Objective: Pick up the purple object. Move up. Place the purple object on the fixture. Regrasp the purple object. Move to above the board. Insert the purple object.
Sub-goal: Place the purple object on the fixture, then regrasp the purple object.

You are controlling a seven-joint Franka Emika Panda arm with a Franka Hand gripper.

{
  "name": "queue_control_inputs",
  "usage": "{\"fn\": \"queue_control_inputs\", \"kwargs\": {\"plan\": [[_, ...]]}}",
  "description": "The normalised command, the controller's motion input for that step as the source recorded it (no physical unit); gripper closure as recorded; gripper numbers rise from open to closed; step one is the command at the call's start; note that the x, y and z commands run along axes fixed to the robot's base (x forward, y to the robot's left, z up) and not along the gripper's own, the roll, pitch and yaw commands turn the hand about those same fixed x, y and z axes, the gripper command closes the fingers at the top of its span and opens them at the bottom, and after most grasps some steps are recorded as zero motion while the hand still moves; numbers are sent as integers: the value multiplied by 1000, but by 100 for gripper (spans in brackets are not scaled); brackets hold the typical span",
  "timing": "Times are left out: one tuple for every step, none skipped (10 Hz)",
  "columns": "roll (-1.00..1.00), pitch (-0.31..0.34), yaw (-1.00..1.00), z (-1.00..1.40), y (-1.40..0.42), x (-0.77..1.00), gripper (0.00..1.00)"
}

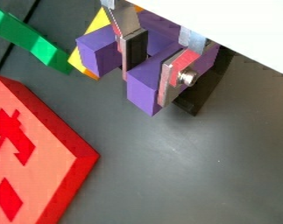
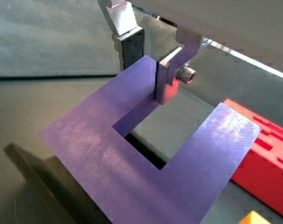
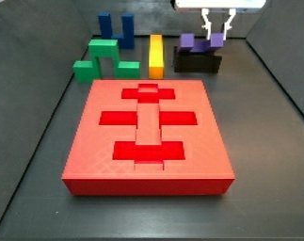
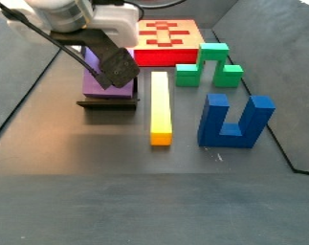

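Wrist views: purple object [image 1: 141, 87] on the fixture [image 1: 202, 87] — one prong is bracketed by the gripper [image 1: 152, 68], plates apparently clamped. Judged light, rigid, smooth plastic — best taken across a prong's flat faces.

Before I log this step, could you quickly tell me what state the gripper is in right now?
Gripper: over the fixture, fingers either side of one prong of the purple object; the grip appears closed.

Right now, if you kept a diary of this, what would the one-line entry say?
gripper: at fixture, fingers astride one prong | purple object: on fixture | board: slots empty | stage: regrasp
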Motion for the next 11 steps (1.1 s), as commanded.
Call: {"fn": "queue_control_inputs", "kwargs": {"plan": [[0, 0, 0, -114, 0, 94, 100], [-49, 0, -26, -51, 60, 0, 100], [-49, -86, -120, -143, 97, 0, 100], [0, -71, -146, -209, 106, -29, 100], [0, 0, 0, 0, 0, 0, 100], [0, 0, 0, 0, 0, 0, 0], [194, 0, 0, 0, -23, 100, 0], [271, -9, 0, 29, 0, 34, 0], [620, -100, 0, 123, -29, 40, 0], [1000, -86, 0, 49, -80, 0, 0], [1000, -17, 0, 54, -91, 0, 0]]}}
